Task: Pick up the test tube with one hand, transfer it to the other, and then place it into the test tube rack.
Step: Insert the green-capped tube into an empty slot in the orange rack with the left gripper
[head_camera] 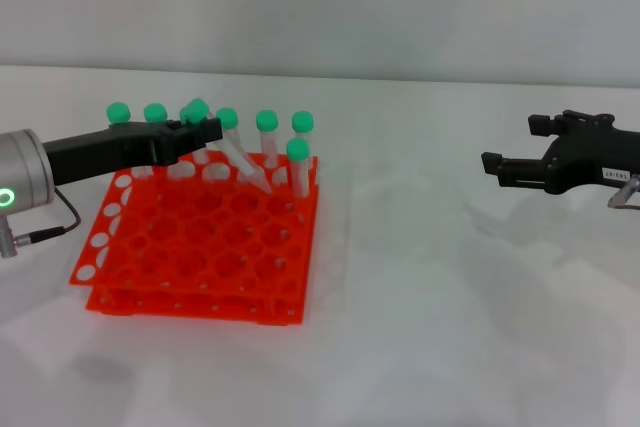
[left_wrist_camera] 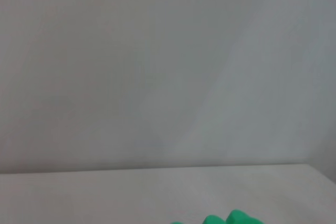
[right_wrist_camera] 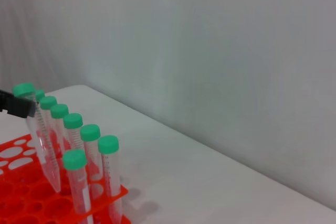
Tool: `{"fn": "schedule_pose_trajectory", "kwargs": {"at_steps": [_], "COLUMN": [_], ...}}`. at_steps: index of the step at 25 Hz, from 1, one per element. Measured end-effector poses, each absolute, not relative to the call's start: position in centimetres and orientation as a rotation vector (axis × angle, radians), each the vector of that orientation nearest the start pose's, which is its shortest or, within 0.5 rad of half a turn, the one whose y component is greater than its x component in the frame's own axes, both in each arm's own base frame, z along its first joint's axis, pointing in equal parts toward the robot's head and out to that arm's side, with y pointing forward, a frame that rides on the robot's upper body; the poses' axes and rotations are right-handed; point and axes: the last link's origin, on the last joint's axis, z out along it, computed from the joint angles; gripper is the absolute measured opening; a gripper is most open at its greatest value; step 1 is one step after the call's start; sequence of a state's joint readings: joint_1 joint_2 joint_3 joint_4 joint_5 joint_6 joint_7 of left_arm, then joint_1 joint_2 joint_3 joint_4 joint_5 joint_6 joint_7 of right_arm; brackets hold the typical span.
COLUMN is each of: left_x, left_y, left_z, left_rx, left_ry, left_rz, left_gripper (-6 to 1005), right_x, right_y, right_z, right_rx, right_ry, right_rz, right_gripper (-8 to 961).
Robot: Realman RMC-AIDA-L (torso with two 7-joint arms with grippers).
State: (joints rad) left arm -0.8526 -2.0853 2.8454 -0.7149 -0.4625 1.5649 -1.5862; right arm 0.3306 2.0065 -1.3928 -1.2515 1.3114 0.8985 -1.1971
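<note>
White table (head_camera: 430,327) before grey wall (head_camera: 400,7)

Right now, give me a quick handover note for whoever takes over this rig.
Left gripper: over the rack's back row, shut on a tilted tube just below its cap, tip down near the holes.
Right gripper: off to the right above the table, holding nothing.
Rack: several capped tubes stand along its back and right edge.
Done: tube is with the left gripper.
Left: seat it upright in a hole, release, withdraw.
</note>
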Motion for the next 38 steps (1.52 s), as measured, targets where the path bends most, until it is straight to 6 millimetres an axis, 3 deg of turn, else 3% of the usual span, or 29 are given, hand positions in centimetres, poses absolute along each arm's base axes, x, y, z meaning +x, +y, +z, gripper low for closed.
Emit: {"fn": "schedule_pose_trajectory", "kwargs": {"at_steps": [5, 16, 21, 26, 31, 38], "left_x": [-26.9, -27.5, -27.9, -27.9, -26.5, -25.0], "left_y": [37.3, 34.7, 34.8, 35.8, 37.1, 38.4], "left_z": [5.4, 10.8, 13.5, 15.0, 15.1, 13.7], "left_rx": [-2.328, -2.254, -2.16, -2.083, -2.092, -2.173], "left_ry": [-1.058, -0.914, -0.945, -0.975, -0.968, -1.002], "left_rz": [-0.824, -0.905, -0.814, -0.678, -0.646, -0.599], "left_gripper": [266, 271, 273, 275, 278, 281], "right_x": [20.6, 20.8, 20.9, 20.9, 21.1, 21.2], "right_y": [37.7, 37.7, 37.6, 37.6, 37.6, 37.4], "right_z": [2.8, 2.8, 2.6, 2.6, 2.5, 2.2], "right_rx": [-2.396, -2.393, -2.397, -2.396, -2.399, -2.407], "right_ry": [0.583, 0.591, 0.585, 0.572, 0.574, 0.576], "right_rz": [0.409, 0.406, 0.399, 0.394, 0.392, 0.389], "right_gripper": [858, 858, 858, 857, 857, 857]}}
